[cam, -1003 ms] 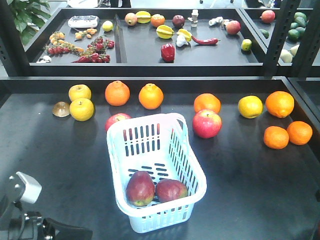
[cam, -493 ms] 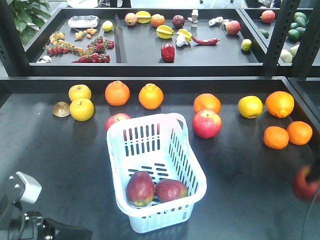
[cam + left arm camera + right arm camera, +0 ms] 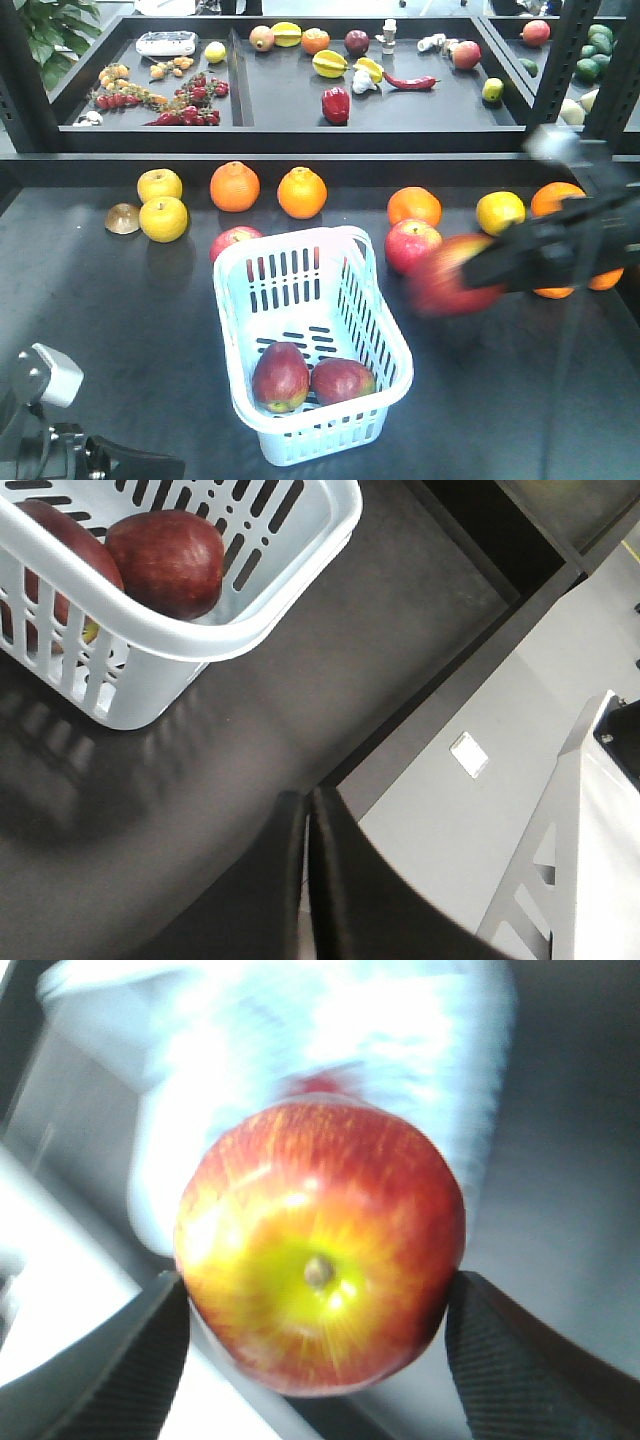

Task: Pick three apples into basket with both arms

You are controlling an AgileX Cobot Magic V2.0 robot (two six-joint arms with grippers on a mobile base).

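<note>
Right wrist view shows the right gripper (image 3: 318, 1332) pinching a red-yellow apple (image 3: 320, 1260) beside the basket (image 3: 385, 330); releasing early risks missing, while left gripper (image 3: 305, 825) fingers sit pressed together.

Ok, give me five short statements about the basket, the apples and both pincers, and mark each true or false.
1. Two apples lie in the basket. True.
2. The right pincer is empty. False: it grips a red apple with a yellow-green stem end.
3. The left pincer is shut with nothing between its fingers. True.
4. The carried apple is already inside the basket. False: in the front view it is blurred, to the right of the basket.
5. The basket lies tipped on its side. False: it stands upright.
</note>
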